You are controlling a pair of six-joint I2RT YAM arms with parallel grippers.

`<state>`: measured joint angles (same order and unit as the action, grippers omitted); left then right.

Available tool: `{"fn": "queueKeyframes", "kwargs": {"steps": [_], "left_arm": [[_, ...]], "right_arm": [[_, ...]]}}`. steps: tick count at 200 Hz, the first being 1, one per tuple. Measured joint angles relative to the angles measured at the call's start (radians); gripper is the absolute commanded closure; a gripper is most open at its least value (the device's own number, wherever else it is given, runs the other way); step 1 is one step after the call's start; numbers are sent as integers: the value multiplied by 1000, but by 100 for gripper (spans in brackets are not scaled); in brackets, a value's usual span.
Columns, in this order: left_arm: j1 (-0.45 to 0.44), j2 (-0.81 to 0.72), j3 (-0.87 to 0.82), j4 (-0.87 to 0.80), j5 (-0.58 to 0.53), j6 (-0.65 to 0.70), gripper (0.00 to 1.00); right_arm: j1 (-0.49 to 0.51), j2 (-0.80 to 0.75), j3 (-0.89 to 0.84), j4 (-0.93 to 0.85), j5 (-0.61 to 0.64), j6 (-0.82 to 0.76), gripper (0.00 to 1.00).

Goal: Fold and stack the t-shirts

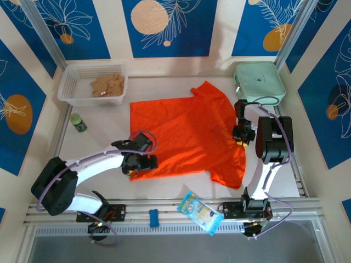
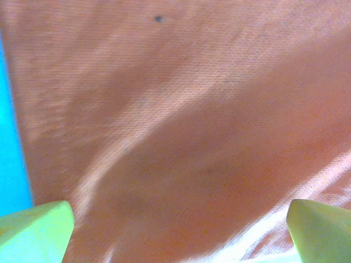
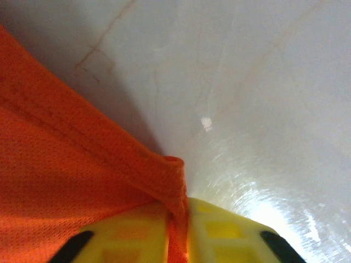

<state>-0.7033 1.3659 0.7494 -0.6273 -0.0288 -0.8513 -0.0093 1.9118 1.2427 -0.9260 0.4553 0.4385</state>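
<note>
Bright orange-red, short-sleeved cloth t-shirt [image 1: 181, 131] spread flat mid-tabletop [image 1: 96, 145], first fold seemingly in hand: right fingers [image 3: 230, 235] clamped on its right edge, left fingers [image 2: 33, 233] apart over the near-left hem; next calls for opening right, then moving both to the far edge.

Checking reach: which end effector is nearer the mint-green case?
Right. The right end effector pinches the t-shirt's right edge, just short of the case; the left end effector is over the t-shirt's near-left corner.
</note>
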Motion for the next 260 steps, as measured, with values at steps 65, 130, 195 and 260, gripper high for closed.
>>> {"fn": "queueKeyframes", "kwargs": {"steps": [65, 130, 195, 260], "left_arm": [[211, 70, 502, -183, -100, 207, 3], [337, 360, 822, -186, -118, 388, 9], [352, 348, 806, -151, -88, 429, 9], [352, 249, 736, -159, -122, 447, 8]], "right_arm": [[-12, -56, 10, -6, -21, -5, 57], [-5, -237, 19, 15, -233, -9, 71], [247, 71, 331, 95, -457, 14, 74], [446, 552, 940, 79, -572, 66, 69]]}}
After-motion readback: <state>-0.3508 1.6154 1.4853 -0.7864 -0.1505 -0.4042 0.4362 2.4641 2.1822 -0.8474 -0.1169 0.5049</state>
